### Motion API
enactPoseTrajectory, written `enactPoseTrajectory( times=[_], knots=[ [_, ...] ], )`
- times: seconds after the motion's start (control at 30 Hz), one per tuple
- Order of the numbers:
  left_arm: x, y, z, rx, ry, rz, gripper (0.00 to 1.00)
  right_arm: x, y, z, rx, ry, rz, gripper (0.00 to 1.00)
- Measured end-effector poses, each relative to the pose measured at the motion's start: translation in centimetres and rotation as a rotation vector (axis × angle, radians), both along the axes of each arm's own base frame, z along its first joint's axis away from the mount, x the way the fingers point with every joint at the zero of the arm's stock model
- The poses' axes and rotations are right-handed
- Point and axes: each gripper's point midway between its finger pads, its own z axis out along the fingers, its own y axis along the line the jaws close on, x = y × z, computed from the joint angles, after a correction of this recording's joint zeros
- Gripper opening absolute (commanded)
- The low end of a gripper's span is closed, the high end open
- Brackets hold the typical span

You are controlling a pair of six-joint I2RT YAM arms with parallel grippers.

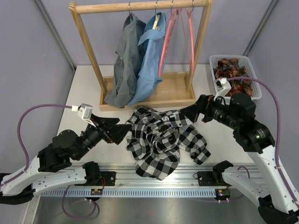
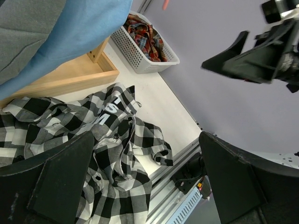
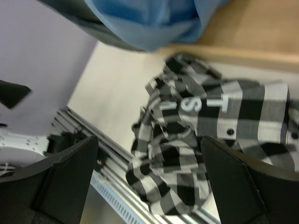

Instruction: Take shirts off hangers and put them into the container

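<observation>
**Q:** Fig. 1. Where did the task's things lie, taking the wooden rack (image 1: 140,6) as reference?

**A:** 2 shirts, the grey shirt (image 1: 124,60) and the blue shirt (image 1: 149,56), hung from the left half of its rail. 2 bare pink hangers (image 1: 164,46) hung from the right half. The checked shirt (image 1: 163,140) lay crumpled on the table (image 1: 88,88) just in front of the rack's base, already off its hanger. The container (image 1: 212,60) sat just right of the rack. It held a red plaid garment (image 1: 231,72), probably a shirt, though the view was too coarse to confirm.

**Q:** And the 2 grippers?

**A:** The left gripper (image 1: 120,131) was in front of the rack at the checked shirt's left edge. The right gripper (image 1: 187,112) was at its right edge, in front of the rack's right post. Both had their fingers spread wide with nothing between them. Flanking the heap this way suited a 2-handed gather, judged useful because the loose shirt sprawled wider than the container.
</observation>
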Motion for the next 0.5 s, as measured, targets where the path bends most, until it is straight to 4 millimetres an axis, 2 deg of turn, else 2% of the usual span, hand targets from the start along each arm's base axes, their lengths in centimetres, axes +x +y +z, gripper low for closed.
enactPoseTrajectory(
  times=[0.17,0.27,0.4,0.5],
  knots=[
    [-0.1,0.5,-0.2,0.003,0.005,0.004,0.99,0.2,1.2,-8.9,-0.171,0.209,0.028,1.00],
    [-0.1,0.6,-0.3,0.002,0.009,0.008,0.99,-0.9,3.3,-13.2,-0.288,0.302,0.094,0.99],
    [-0.1,0.6,-0.9,0.019,0.016,0.012,0.99,-2.2,6.5,-17.1,-0.446,0.343,0.152,0.99],
    [0.0,0.7,-1.0,0.021,0.019,0.015,0.99,-1.1,7.5,-20.1,-0.579,0.366,0.087,0.99]
  ],
)
